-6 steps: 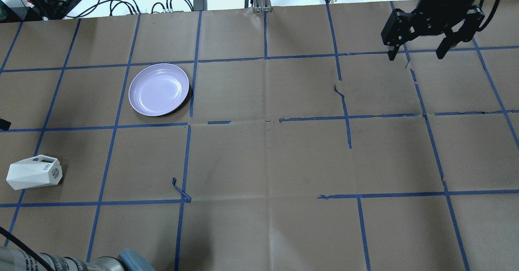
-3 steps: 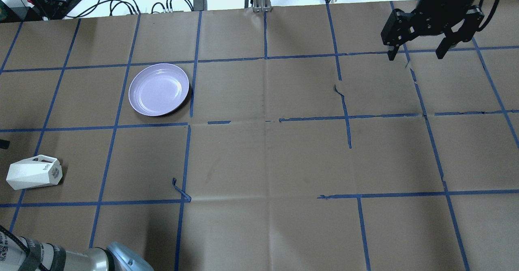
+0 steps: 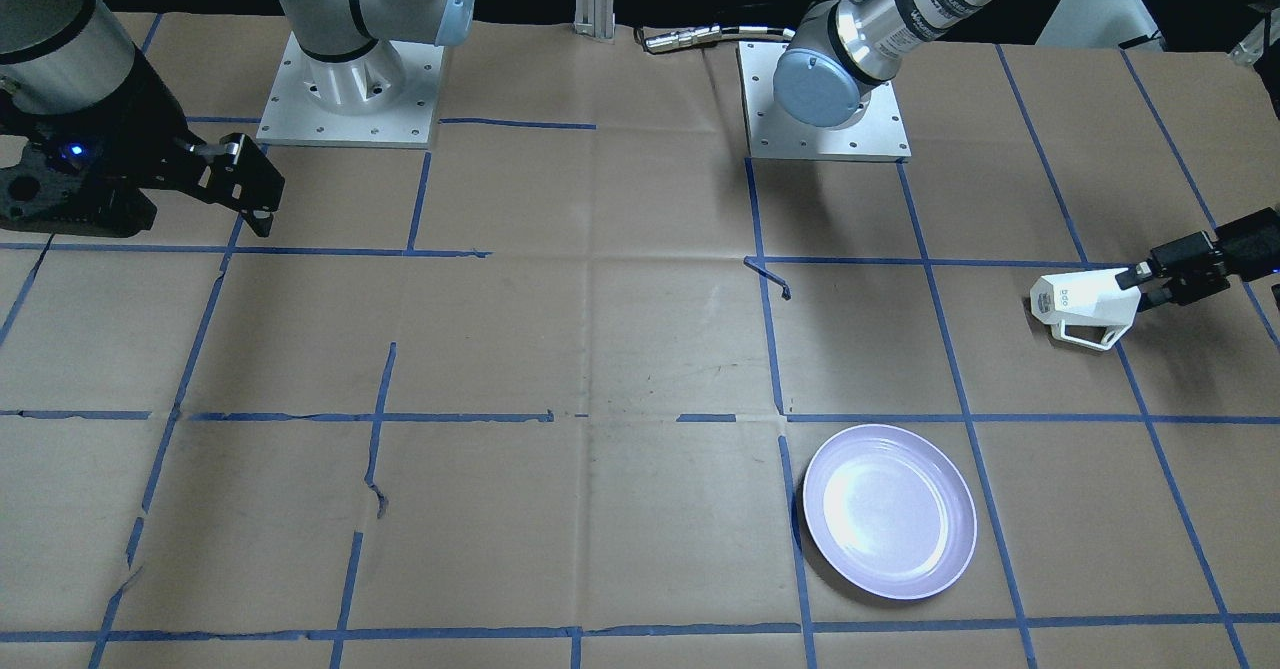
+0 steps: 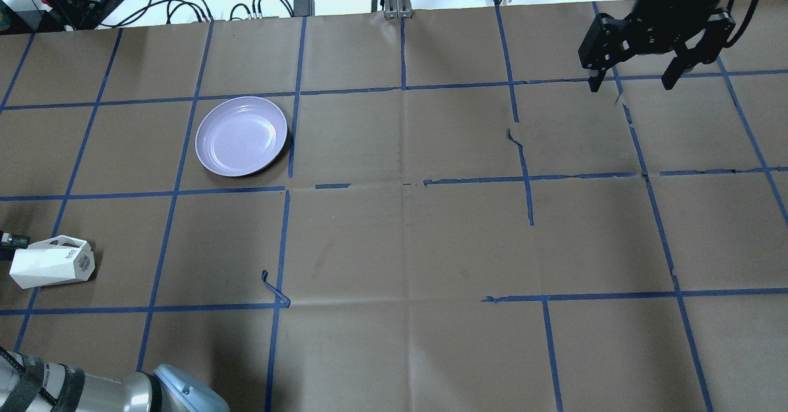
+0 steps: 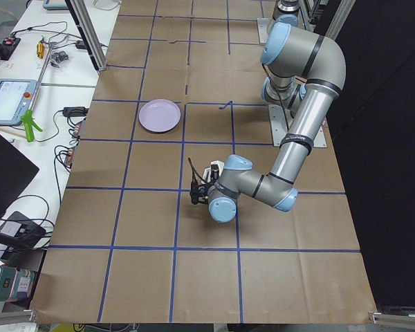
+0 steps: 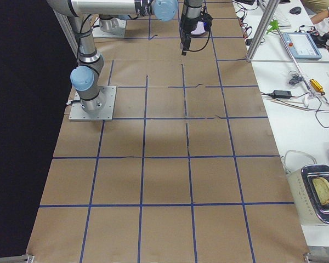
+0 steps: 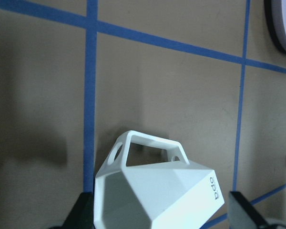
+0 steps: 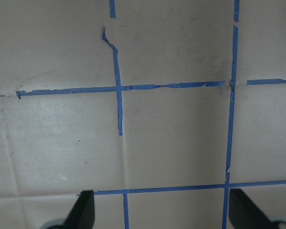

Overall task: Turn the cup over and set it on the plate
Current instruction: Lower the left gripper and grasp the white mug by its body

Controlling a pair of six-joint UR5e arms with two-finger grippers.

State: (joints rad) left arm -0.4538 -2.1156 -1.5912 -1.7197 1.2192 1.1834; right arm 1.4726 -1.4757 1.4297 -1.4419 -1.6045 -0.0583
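Observation:
The white faceted cup lies on its side near the table's left edge, handle towards the plate, logo end pointing right. It also shows in the front view and the left wrist view. My left gripper is open and low, its fingers either side of the cup's wide rim end without closing on it. The lavender plate sits empty further out, apart from the cup. My right gripper is open and empty, high over the far right of the table.
Brown paper with a blue tape grid covers the table. A loose curl of tape sticks up right of the cup. Cables and power bricks lie beyond the far edge. My left arm's elbow is at the near edge.
My left gripper has come in from the table's left edge and now reaches the cup's rim end. The left elbow shifted at the near edge. Cup, plate and right arm have not moved.

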